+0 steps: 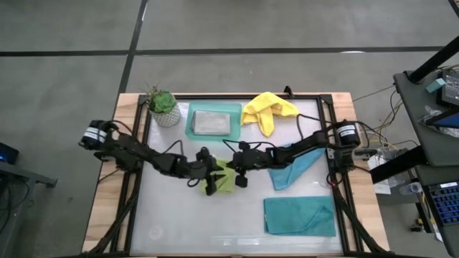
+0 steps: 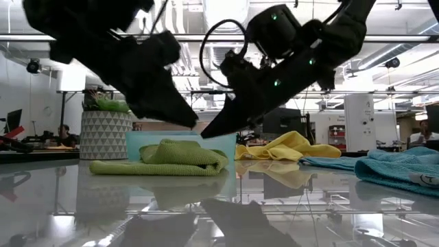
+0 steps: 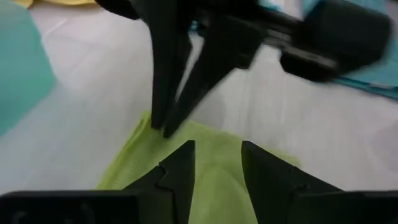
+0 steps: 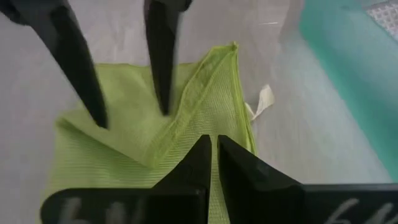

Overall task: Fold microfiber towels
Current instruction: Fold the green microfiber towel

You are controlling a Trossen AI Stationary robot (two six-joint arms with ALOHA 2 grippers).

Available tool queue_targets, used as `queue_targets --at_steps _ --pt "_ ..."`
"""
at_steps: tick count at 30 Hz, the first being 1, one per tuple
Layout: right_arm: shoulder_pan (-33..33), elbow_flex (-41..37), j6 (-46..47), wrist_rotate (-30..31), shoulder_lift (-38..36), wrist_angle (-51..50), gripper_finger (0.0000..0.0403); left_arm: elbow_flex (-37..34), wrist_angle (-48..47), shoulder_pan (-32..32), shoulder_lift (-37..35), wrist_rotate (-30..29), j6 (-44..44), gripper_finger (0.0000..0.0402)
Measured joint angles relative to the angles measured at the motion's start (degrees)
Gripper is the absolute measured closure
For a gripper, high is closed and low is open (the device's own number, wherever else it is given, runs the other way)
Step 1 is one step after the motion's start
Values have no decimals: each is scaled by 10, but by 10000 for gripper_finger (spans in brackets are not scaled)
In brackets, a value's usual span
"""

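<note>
Both grippers (image 1: 213, 183) (image 1: 235, 172) over lime green towel (image 1: 224, 180)

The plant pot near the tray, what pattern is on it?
The plant pot is white with a grey triangle pattern, clearest in the low view.

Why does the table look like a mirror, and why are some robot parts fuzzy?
In the low view the shiny table reflects the lime green towel and the ceiling lights. In the left wrist view the right gripper looks smeared and out of focus. In the right wrist view the left gripper is soft too.
</note>
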Motion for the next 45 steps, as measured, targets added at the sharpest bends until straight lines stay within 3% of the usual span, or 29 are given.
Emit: queue_targets --at_steps 8,11,19,26,35,41,45 --pt "0 8 9 32 30 -6 385 30 -8 7 57 2 0 286" --pt "0 7 5 32 30 -12 385 33 -55 7 57 14 -5 285" --pt "0 7 -5 42 29 -29 385 48 -287 5 -10 85 -79 285" --pt "0 7 -6 43 29 -31 385 40 -364 -6 -82 182 -77 285" --pt "0 8 -6 43 26 -23 385 32 -371 -13 -121 182 -81 285" --pt "0 8 -6 42 9 -27 385 27 -338 -36 -92 182 -81 286" --pt "1 8 -6 41 -4 -30 385 27 -318 -53 -59 183 -79 307"
